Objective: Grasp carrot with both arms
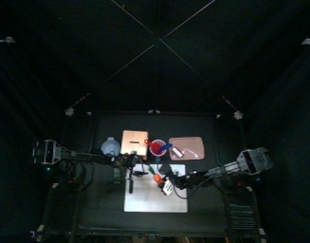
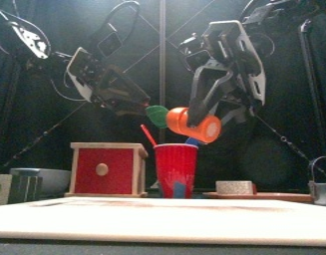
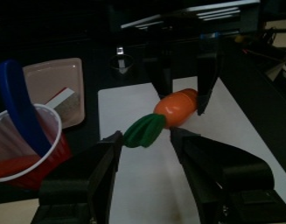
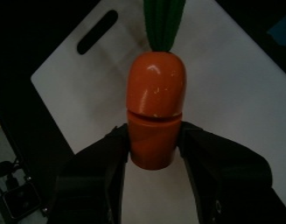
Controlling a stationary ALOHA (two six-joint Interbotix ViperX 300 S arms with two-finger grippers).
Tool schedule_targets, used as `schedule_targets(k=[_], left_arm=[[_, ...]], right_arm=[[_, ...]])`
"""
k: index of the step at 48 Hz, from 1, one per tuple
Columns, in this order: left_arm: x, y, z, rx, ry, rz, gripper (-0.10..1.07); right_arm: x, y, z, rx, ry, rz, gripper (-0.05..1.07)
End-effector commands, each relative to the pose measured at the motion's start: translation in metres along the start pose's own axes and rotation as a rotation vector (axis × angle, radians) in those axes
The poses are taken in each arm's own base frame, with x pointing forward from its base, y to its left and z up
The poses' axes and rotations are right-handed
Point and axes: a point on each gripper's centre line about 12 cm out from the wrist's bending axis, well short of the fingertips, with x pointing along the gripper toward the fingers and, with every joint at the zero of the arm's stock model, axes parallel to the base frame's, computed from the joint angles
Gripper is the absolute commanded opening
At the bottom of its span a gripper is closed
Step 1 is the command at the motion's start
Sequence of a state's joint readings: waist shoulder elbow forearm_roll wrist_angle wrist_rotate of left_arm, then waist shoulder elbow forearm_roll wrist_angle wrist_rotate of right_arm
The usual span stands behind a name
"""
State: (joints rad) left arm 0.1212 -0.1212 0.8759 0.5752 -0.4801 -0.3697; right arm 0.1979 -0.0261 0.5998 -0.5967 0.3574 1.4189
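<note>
1. Right wrist view: your right end effector (image 4: 156, 144) is clamped on the carrot (image 4: 156, 96), lifted above the white mat (image 4: 239, 96).
2. Left end effector (image 3: 151, 162) gapes wide at the carrot's 12 o'clock, green end; advance it and close.

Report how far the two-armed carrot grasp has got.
Done: the right hand is shut on the orange toy carrot with green leaves, holding its thick end above the white rectangular cutting mat. In hand: the left hand stands open near the leafy end, not touching it. Left: closing the left hand on the carrot so both arms hold it.
</note>
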Motion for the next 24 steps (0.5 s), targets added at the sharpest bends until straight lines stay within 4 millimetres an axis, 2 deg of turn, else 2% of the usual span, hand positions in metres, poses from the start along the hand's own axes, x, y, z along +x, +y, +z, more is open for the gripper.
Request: schedule_targets(k=[1, 24], left_arm=[[0.006, 0.003, 0.008, 0.016, 0.001, 0.01, 0.85], [0.011, 0.011, 0.007, 0.084, 0.047, 0.037, 0.85]], right_arm=[[-0.007, 0.008, 0.011, 0.006, -0.029, 0.032, 0.5], [0.003, 0.018, 0.008, -0.001, -0.018, 0.055, 0.5]])
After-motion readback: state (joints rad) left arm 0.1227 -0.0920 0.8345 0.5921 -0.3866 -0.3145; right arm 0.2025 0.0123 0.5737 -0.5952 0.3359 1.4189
